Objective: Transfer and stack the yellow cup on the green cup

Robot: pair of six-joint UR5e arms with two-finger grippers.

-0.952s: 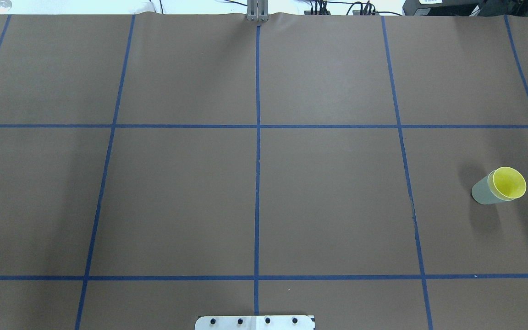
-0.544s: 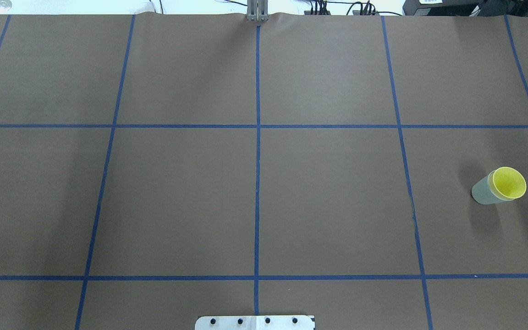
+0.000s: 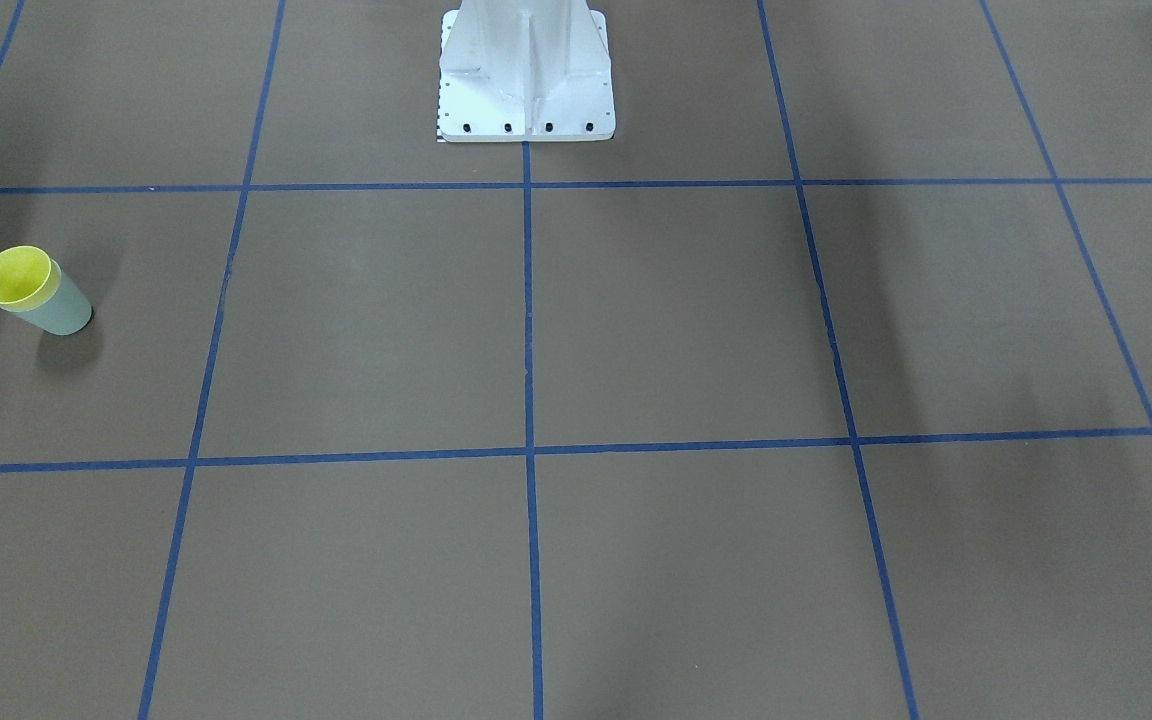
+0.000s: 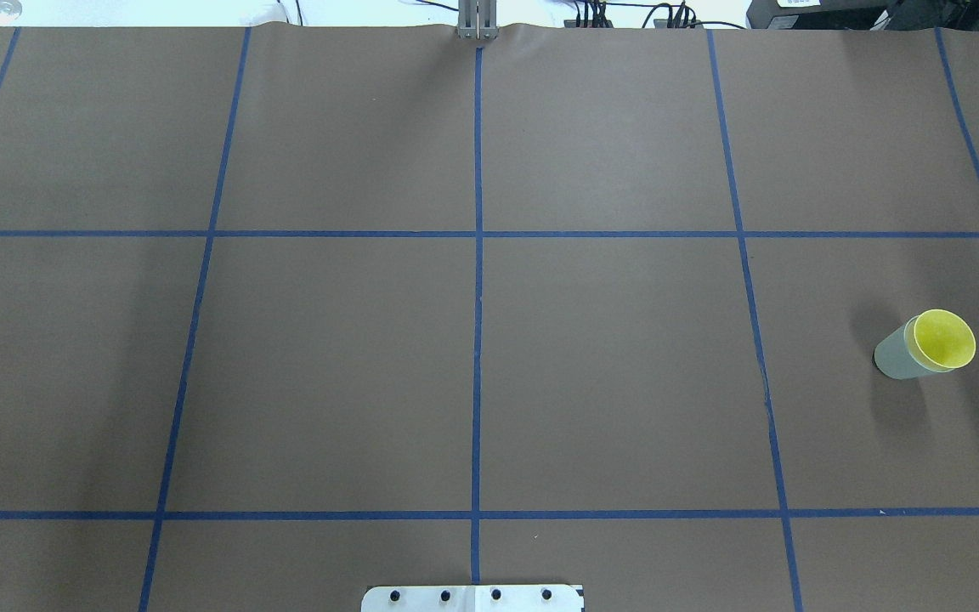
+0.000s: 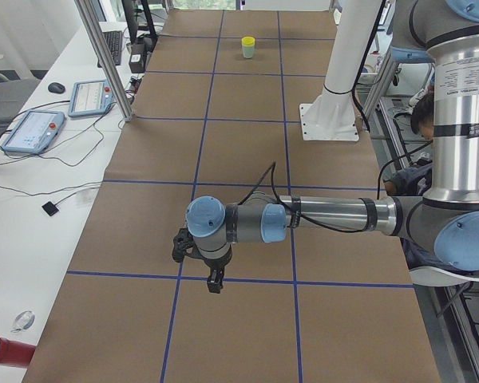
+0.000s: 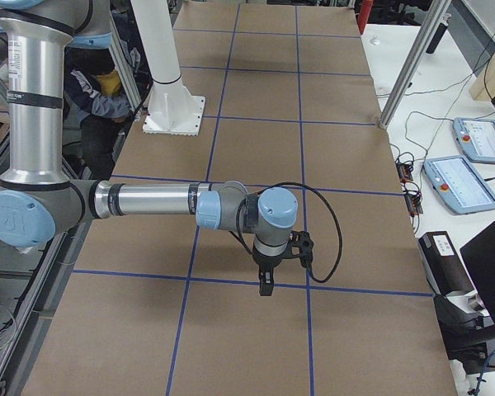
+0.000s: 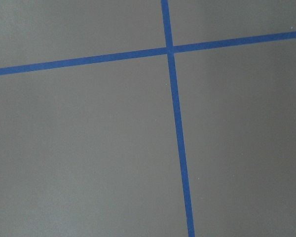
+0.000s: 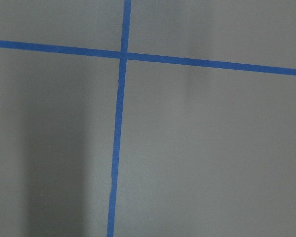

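Yellow cup [image 4: 944, 338]: sitting inside the green cup [image 4: 896, 357], only its rim sticking out. Standing upright together far out on the robot's right side of the brown table [image 4: 608, 365]. Showing no arms from overhead or from the front, only from the side views. Left gripper [image 5: 214, 283] and right gripper [image 6: 266, 286]: hanging high over the blue tape lines [image 4: 477, 340], well apart from the cups, carrying nothing. Both wide open.
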